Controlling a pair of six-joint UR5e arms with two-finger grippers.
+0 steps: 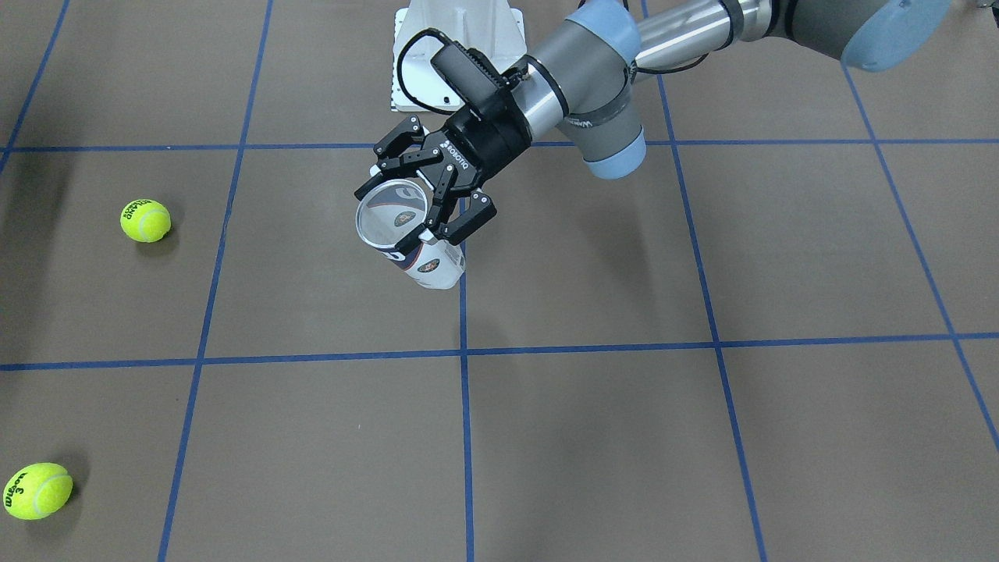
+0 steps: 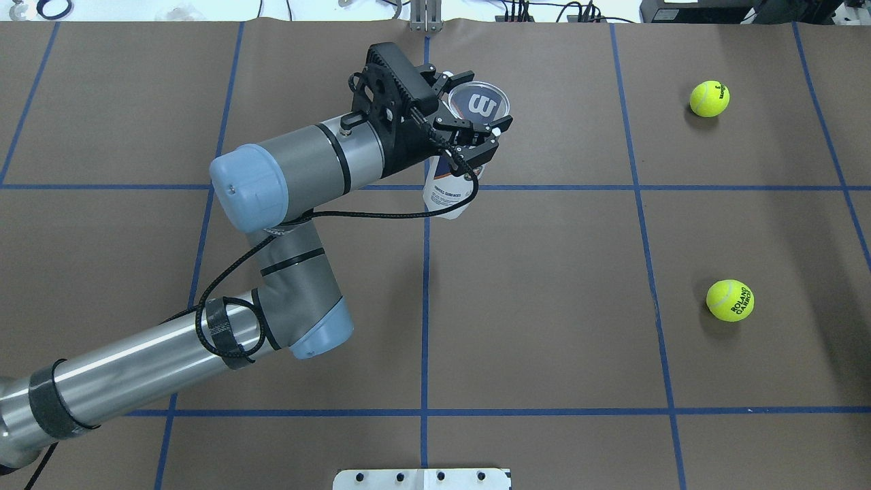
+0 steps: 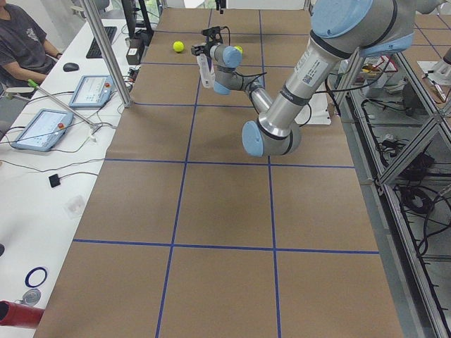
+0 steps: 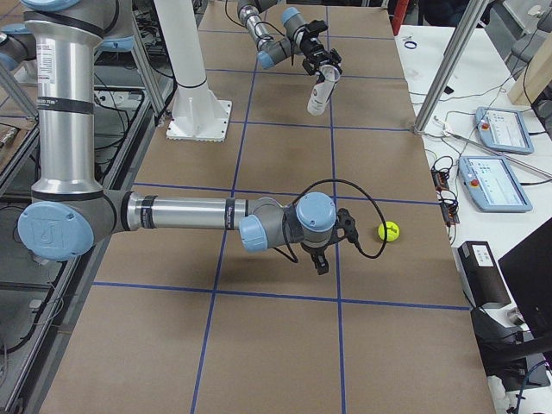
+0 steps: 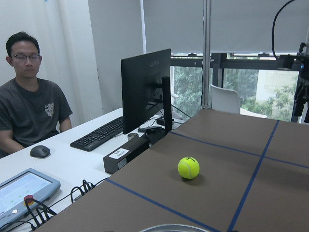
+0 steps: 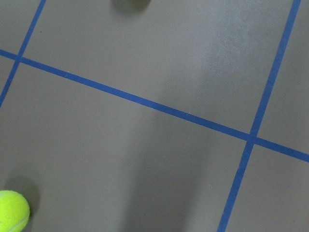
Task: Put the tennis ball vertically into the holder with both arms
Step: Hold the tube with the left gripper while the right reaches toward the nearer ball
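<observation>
Clenched in the black left gripper (image 2: 480, 107) near the open rim: clear plastic cylindrical tennis-ball can with navy-and-white label (image 2: 449, 195), tilted over the brown bench (image 2: 544, 306). Further right, resting on it: far yellow-green tennis ball (image 2: 710, 99), near yellow-green tennis ball (image 2: 729, 300). Black right gripper (image 4: 321, 259) low over the bench; cannot tell whether released or clenched.

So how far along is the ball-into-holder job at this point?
Done: the left claw has the holder gripped near its open rim, lifted off the table, mouth up. In hand: the right claw hangs near one tennis ball, not holding it. Left: grasping a ball and dropping it in; the holder looks empty and both balls lie on the table.
</observation>
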